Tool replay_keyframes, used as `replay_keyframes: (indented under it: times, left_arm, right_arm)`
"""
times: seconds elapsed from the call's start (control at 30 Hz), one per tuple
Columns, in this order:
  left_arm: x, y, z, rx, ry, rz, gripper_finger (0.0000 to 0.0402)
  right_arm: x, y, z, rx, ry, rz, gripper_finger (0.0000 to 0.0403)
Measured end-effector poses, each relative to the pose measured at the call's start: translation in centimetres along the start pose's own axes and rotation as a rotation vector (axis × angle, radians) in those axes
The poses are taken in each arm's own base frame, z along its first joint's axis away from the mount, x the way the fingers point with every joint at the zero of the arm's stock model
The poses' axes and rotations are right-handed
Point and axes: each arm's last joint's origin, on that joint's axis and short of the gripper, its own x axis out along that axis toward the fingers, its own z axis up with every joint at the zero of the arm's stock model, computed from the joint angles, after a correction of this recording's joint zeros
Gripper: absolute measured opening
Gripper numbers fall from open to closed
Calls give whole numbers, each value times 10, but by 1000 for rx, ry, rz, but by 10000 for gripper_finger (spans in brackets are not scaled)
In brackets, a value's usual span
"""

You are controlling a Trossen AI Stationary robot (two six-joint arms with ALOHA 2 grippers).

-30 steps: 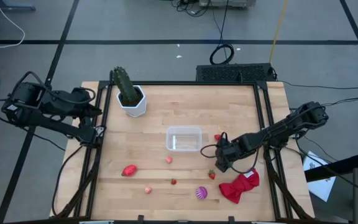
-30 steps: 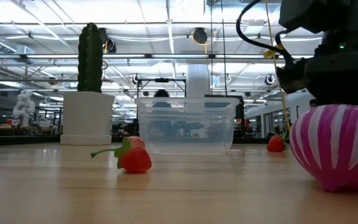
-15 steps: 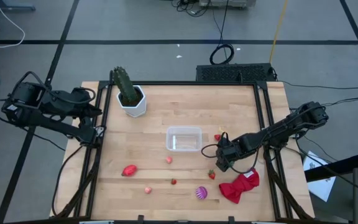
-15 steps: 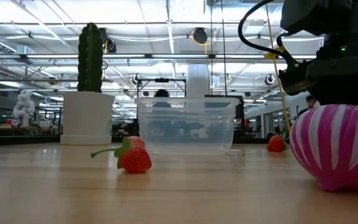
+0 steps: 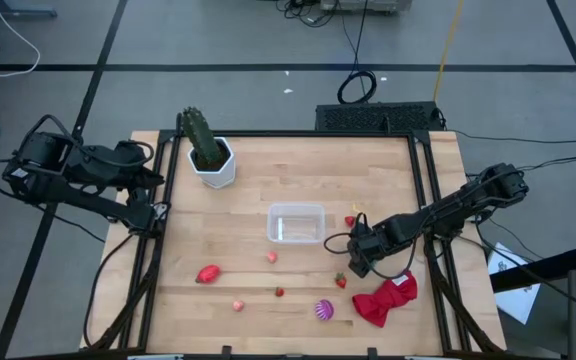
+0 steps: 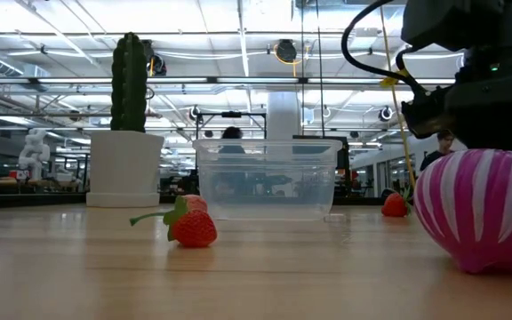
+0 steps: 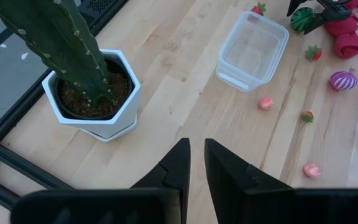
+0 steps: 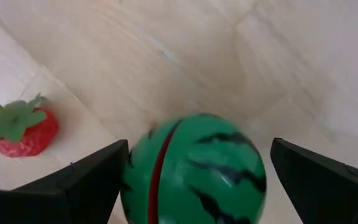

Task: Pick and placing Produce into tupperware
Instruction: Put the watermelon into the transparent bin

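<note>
Reaching for the green striped ball (image 8: 194, 171): right gripper (image 8: 197, 168) spread wide around it, at four o'clock of the tupperware (image 5: 296, 223). Next: pinch, lift, carry toward ten o'clock. Left gripper (image 7: 194, 163) slightly open, waiting.

The right pincer (image 5: 353, 263) has moved only very little, slightly to the right. In the low view its cable loop sits a little differently.

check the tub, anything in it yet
Empty. The tub shows only bare clear plastic from above; a strawberry lies just outside it.
</note>
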Motion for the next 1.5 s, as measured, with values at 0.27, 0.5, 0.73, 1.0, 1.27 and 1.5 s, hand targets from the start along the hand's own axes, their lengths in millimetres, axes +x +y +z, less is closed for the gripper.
replay_keyframes:
  times: [0.27, 0.5, 0.73, 1.0, 1.27, 1.5]
  left_arm:
    - [0, 0, 0, 0, 0, 0, 51]
    - [0, 0, 0, 0, 0, 0, 51]
    - [0, 0, 0, 0, 0, 0, 51]
    - [0, 0, 0, 0, 0, 0, 51]
    - [0, 0, 0, 0, 0, 0, 51]
    - [0, 0, 0, 0, 0, 0, 51]
  right_arm:
    - [0, -2, -2, 1, 30, -13, 382]
    - [0, -2, -2, 1, 29, -13, 382]
    - [0, -1, -1, 1, 25, -5, 382]
    - [0, 2, 0, 0, 9, 24, 382]
    - [0, 4, 1, -2, -2, 46, 382]
    - [0, 5, 2, -28, -7, 57, 382]
